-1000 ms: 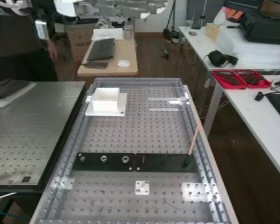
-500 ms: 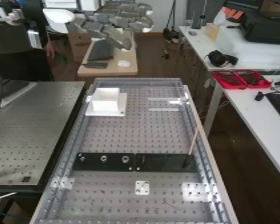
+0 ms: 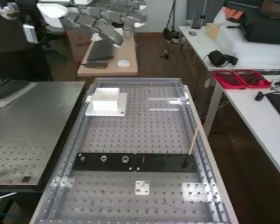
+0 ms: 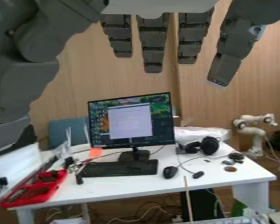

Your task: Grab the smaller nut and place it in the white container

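My hand [image 3: 91, 21] is up past the far edge of the perforated tabletop [image 3: 117, 135] as the high view has it, its fingers [image 4: 152, 42] straight and spread, with nothing between them. In the wrist view I face out across the room, toward a monitor [image 4: 132, 122] on a desk, so I judge that I must turn my fingertips down before I can grasp.

Below me, at the tabletop's far left corner, stands the white container [image 3: 106, 105], on its white base. The smaller nut [image 3: 82, 158] lies beyond it from me, well down toward the tabletop's near edge, upon the left end of the flat black bar [image 3: 165, 162], close to the left edge. That is what my move turns on: the nut is nearward, lower and slightly to the left, with the container between us in plan, so I would come over high and then drop.

The bar runs crosswise, and the larger nut [image 3: 104, 158] and the bearing [image 3: 125, 159] follow in line to the right. I should pinch from the near and far sides, across that row, lest a broad grasp knock the larger nut
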Action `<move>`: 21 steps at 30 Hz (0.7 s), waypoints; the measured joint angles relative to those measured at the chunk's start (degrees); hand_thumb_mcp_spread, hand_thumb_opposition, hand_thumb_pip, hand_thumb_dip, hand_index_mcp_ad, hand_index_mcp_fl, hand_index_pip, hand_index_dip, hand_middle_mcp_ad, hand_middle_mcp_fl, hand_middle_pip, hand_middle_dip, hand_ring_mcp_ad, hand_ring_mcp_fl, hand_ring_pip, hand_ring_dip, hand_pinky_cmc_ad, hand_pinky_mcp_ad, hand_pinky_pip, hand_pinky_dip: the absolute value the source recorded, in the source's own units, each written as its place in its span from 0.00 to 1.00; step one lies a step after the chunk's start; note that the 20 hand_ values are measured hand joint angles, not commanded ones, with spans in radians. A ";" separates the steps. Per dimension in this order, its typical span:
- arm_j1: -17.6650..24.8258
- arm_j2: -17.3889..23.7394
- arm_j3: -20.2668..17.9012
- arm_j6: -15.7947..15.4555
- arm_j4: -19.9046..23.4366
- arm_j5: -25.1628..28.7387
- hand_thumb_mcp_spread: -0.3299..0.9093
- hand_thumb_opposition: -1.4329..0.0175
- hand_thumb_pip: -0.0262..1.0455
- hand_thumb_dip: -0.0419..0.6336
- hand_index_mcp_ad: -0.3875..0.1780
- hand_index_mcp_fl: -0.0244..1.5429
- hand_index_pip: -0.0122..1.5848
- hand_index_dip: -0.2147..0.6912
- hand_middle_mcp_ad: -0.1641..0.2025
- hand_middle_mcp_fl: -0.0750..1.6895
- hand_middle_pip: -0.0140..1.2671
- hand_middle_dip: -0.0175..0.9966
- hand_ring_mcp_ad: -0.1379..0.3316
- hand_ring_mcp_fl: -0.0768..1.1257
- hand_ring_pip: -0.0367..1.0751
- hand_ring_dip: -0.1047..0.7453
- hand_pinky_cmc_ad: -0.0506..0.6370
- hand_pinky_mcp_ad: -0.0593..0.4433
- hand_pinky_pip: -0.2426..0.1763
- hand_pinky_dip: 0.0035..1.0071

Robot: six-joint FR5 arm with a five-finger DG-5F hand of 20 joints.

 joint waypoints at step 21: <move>-0.19 2.51 -9.11 -1.65 4.69 2.90 0.52 0.51 0.40 0.16 0.64 0.04 0.08 0.29 0.73 0.11 0.11 0.24 0.68 0.07 0.14 0.22 0.67 0.80 0.36 0.56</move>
